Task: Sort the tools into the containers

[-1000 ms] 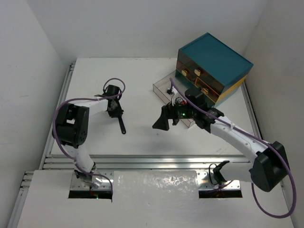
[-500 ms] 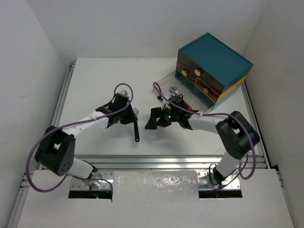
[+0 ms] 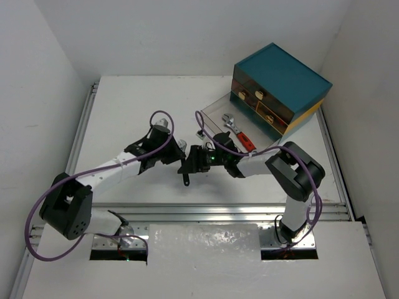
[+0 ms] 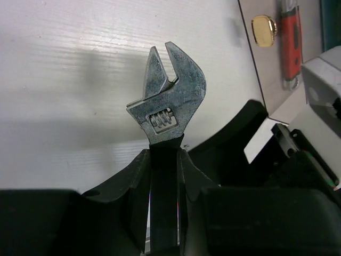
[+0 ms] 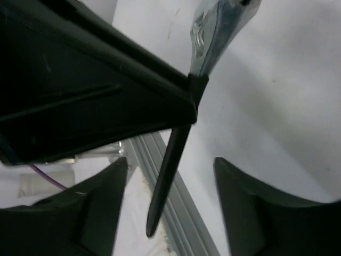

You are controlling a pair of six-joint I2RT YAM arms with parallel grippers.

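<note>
Your left gripper [image 4: 164,160] is clamped on the black-handled wrench [image 4: 169,98], and its handle lies squarely between your right gripper's [image 5: 170,168] wide-spread, empty fingers, so that arm looks ready to close.

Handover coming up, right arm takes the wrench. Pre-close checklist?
1. Left gripper shut firmly on the adjustable wrench: ok.
2. Right gripper open: ok.
3. Wrench handle lined up in the right gripper's gap: ok in the wrist view.
4. Handle deep enough in that gap for a grip: cannot tell.
5. Drawer pulled out for the drop: ok.
6. Room in the drawer beside the red-handled wrench: cannot tell.
</note>
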